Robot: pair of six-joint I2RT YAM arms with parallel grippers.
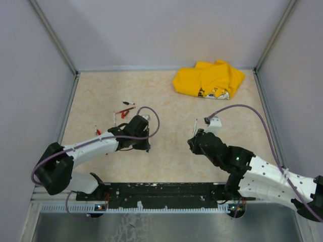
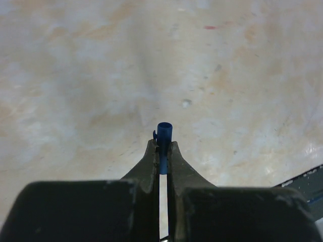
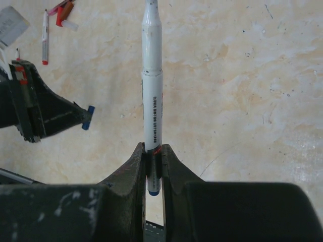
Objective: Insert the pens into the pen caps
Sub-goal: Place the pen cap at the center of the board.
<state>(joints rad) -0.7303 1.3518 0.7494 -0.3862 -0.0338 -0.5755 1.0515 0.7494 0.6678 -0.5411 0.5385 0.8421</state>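
My left gripper (image 2: 162,143) is shut on a small blue pen cap (image 2: 164,132), whose open end sticks out past the fingertips. In the right wrist view that cap (image 3: 88,117) shows at the tip of the left gripper, to the left of my right gripper (image 3: 153,148). The right gripper is shut on the lower end of a white pen (image 3: 152,91) with a blue base, which points up from the fingertips. From above, the left gripper (image 1: 146,145) and right gripper (image 1: 194,142) face each other across a gap. Loose pens (image 1: 128,103) and red caps (image 1: 124,110) lie behind the left arm.
A crumpled yellow cloth (image 1: 209,79) lies at the back right. More loose pens (image 3: 45,38) and red pieces (image 3: 63,12) lie at the upper left of the right wrist view. Walls enclose the table on three sides, and a black rail (image 1: 166,190) runs along the near edge.
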